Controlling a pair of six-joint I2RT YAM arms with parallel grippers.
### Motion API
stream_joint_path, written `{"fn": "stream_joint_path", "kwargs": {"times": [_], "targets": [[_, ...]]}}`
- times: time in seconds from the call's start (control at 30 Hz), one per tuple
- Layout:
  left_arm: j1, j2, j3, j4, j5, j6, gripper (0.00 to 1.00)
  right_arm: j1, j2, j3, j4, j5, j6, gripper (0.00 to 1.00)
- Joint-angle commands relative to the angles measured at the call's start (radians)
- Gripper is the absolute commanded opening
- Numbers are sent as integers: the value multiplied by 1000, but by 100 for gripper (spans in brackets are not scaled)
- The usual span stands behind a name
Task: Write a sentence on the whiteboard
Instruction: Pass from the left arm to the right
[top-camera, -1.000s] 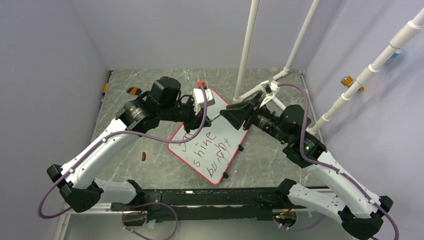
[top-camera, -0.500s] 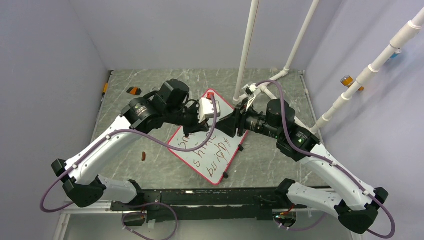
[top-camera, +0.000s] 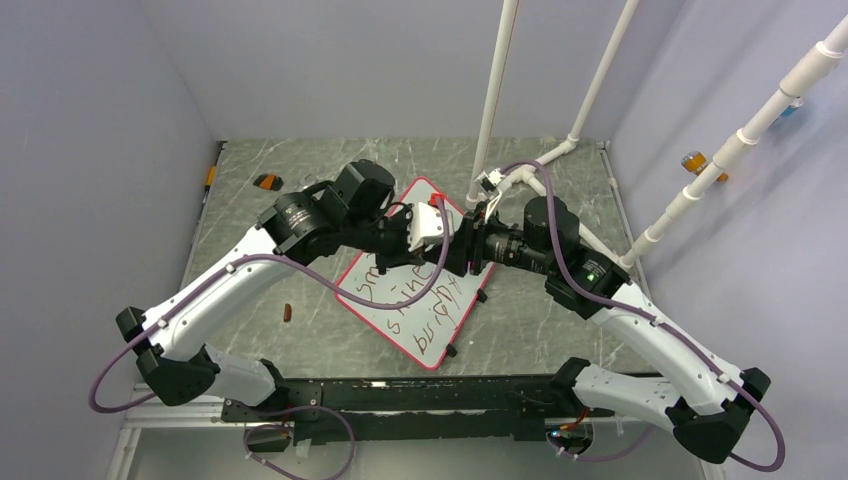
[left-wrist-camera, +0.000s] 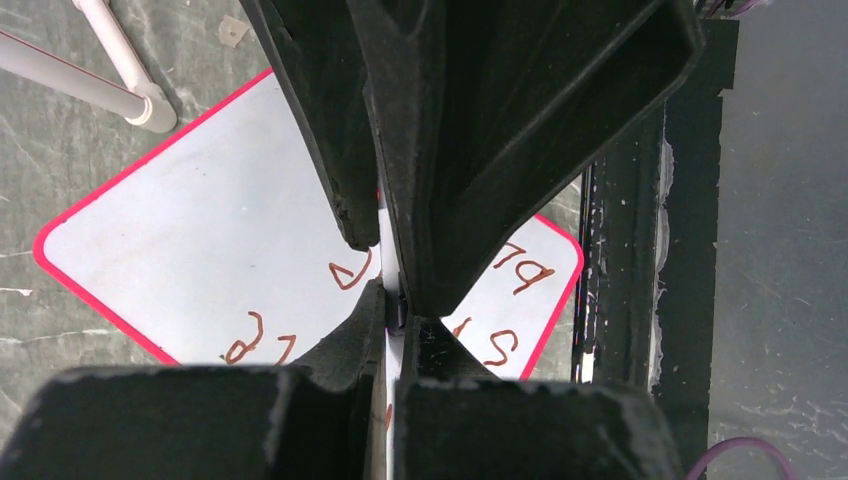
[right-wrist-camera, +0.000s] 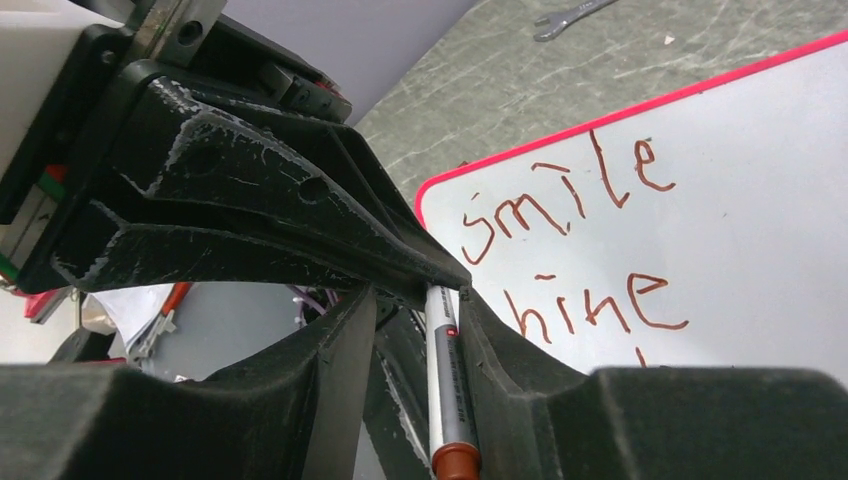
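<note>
Both over whiteboard (top-camera: 400, 330) | left gripper (left-wrist-camera: 388, 318) clamped on marker (right-wrist-camera: 447, 390) | right gripper (right-wrist-camera: 418, 300) ajar, straddling marker

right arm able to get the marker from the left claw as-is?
Likely yes: the marker, pinched in the left claw, lies between the right claw's open fingers, nothing between.

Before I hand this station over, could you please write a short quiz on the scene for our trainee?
1. True or false: the whiteboard is blank.
2. In the right wrist view, the top line of the sentence reads: A smile, B sleep, C stop?
3. Fill in: the left gripper is shut on a ___.
Key: 1 false; 2 A; 3 marker.
</note>
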Motion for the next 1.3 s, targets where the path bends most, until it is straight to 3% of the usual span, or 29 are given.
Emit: {"fn": "stream_joint_path", "kwargs": {"times": [0.0, 0.37, 0.43, 0.57, 0.63, 0.73, 0.87, 0.93, 0.97, 1.0, 1.1, 1.27], "targets": [[-16, 14, 48, -12, -22, 37, 0, -3, -2, -11, 0, -28, -1, 36], [-29, 9, 61, -27, -51, 48, 0, -3, 2, 6, -71, -18, -31, 25], [-36, 16, 68, -31, -49, 47, 0, -3, 1, 0, -62, -22, -28, 20], [-53, 20, 64, -26, -57, 39, 0, -3, 2, -18, -28, -30, -16, 0], [-56, 9, 47, -16, -61, 33, 0, -3, -2, -28, -8, -24, -11, 0], [-56, -35, -12, 28, -100, 10, 16, -3, -16, -44, 17, -8, -15, 0], [-55, -136, -131, 92, -170, -78, 59, -3, -41, -50, 11, 104, -34, 0], [-55, -195, -202, 114, -224, -133, 72, -3, -53, -52, 5, 166, -39, 0], [-55, -239, -239, 128, -264, -163, 86, -3, -56, -53, 5, 201, -39, 0], [-54, -271, -275, 134, -302, -195, 93, -3, -61, -57, 5, 227, -37, 0], [-54, -357, -367, 131, -433, -322, 99, -3, -66, -67, 10, 284, -33, 0], [-48, -427, -411, 0, -607, -591, 99, -3, -70, -82, 31, 323, -22, 0]]}}
